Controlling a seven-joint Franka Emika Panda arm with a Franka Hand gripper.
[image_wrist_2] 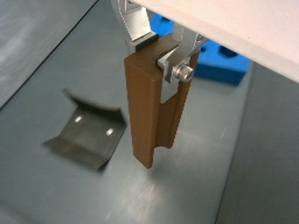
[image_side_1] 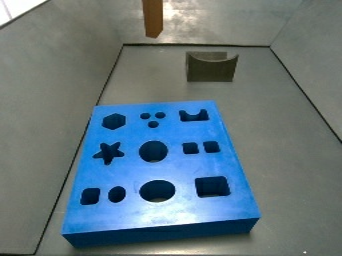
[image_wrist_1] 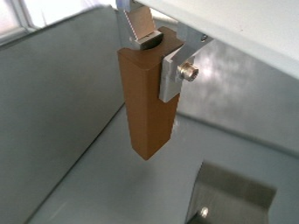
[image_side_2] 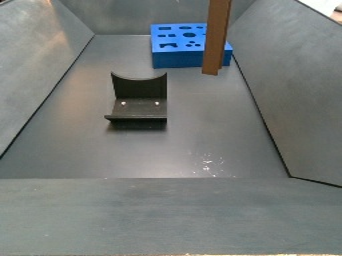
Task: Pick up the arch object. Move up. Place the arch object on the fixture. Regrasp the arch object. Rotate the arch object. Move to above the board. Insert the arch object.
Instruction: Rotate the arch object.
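— What do the wrist views give you?

— In both, the pincer (image_wrist_1: 160, 54) is clamped on the top end of the arch object (image_wrist_1: 149, 105), which hangs upright below it, clear of the grey floor. One silver finger (image_wrist_1: 177, 72) presses a side of the bar. In a wrist view the fixture (image_wrist_2: 86, 133) sits on the floor off to one side of the bar, and a corner of the board (image_wrist_2: 222, 68) shows behind the pincer (image_wrist_2: 163, 51). The groove along the arch object (image_wrist_2: 152, 109) is visible there.

— And the side views?

— In a side view the board (image_side_1: 160, 170) lies flat in the foreground, the fixture (image_side_1: 210, 66) stands beyond it, and only the lower end of the arch object (image_side_1: 152, 16) shows at the top edge, in the air. The pincer itself is out of frame.

— The remaining one?

— The fixture (image_side_2: 136, 100) is in the middle of the floor, the board (image_side_2: 187, 44) at the back, and the arch object (image_side_2: 215, 36) hangs upright near the board's corner, its top cut off by the frame.
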